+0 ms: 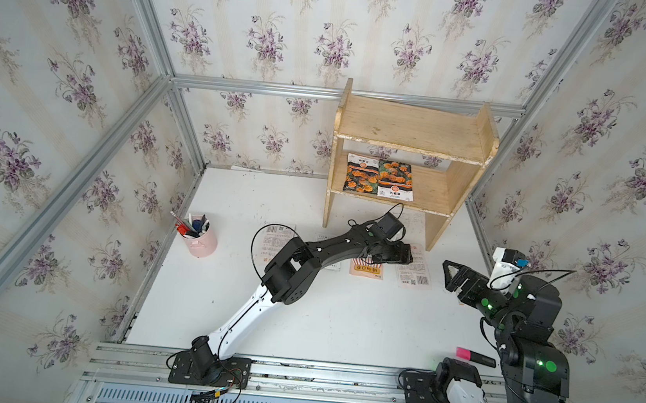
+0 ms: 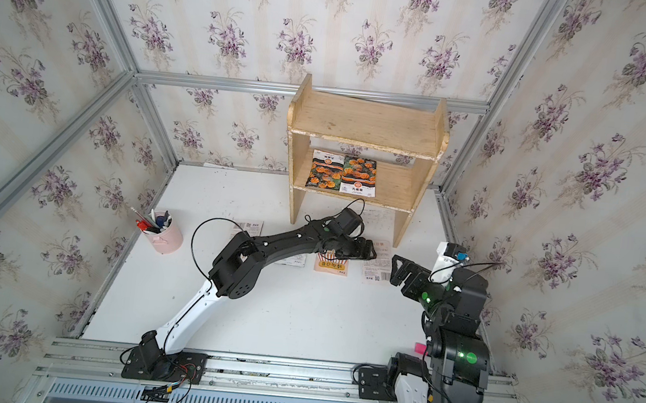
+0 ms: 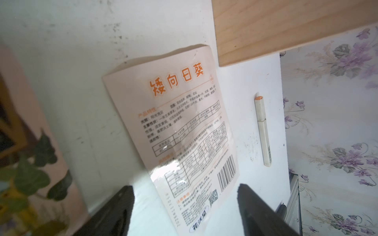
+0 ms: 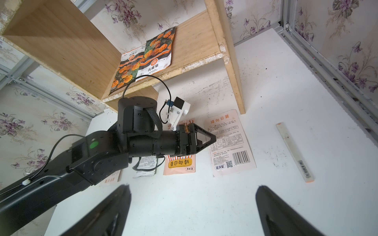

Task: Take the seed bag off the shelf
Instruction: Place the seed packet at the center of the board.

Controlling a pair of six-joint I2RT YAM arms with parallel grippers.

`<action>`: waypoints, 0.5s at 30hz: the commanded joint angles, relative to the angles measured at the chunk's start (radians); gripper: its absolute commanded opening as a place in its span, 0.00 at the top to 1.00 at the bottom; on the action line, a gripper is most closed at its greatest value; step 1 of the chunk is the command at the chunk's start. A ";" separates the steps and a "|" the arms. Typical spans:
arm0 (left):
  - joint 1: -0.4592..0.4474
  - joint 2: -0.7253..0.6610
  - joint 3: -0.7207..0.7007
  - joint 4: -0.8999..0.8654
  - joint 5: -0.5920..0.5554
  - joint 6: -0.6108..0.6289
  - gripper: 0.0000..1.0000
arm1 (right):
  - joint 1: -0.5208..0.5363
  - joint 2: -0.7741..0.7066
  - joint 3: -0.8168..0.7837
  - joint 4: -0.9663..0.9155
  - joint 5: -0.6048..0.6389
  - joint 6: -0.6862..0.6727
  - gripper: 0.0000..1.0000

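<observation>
The pale wooden shelf [image 1: 415, 128] [image 2: 366, 123] [image 4: 61, 40] stands at the back right of the white table. Two seed bags with orange flowers [image 1: 361, 174] [image 1: 395, 179] [image 2: 359, 175] [image 4: 157, 53] lie side by side on its lower tier. In front of it my left gripper [image 1: 405, 254] [image 2: 369, 250] [image 3: 185, 187] stands open just above a pale seed bag [image 3: 184, 122] [image 1: 414, 271] [image 4: 231, 143] lying flat, printed back up. Nothing is between its fingers. My right gripper [image 1: 448, 275] [image 2: 394, 269] [image 4: 192, 186] hovers open and empty at the right.
More seed bags lie on the table: an orange-labelled one [image 1: 367, 270] [image 4: 180, 163] partly under the left wrist, others further left [image 1: 279, 232]. A pink cup of pens [image 1: 201, 238] stands at the left. A white marker [image 4: 294, 152] [image 3: 263, 132] and a pink highlighter [image 1: 475, 355] lie at the right.
</observation>
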 commanded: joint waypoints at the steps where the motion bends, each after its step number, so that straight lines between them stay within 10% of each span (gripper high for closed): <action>1: 0.001 -0.059 -0.039 -0.006 -0.028 0.044 0.01 | 0.001 -0.006 -0.008 0.044 -0.034 0.000 0.00; 15: -0.012 -0.495 -0.503 0.112 0.042 0.177 0.00 | 0.009 0.059 -0.083 0.290 -0.162 0.073 0.04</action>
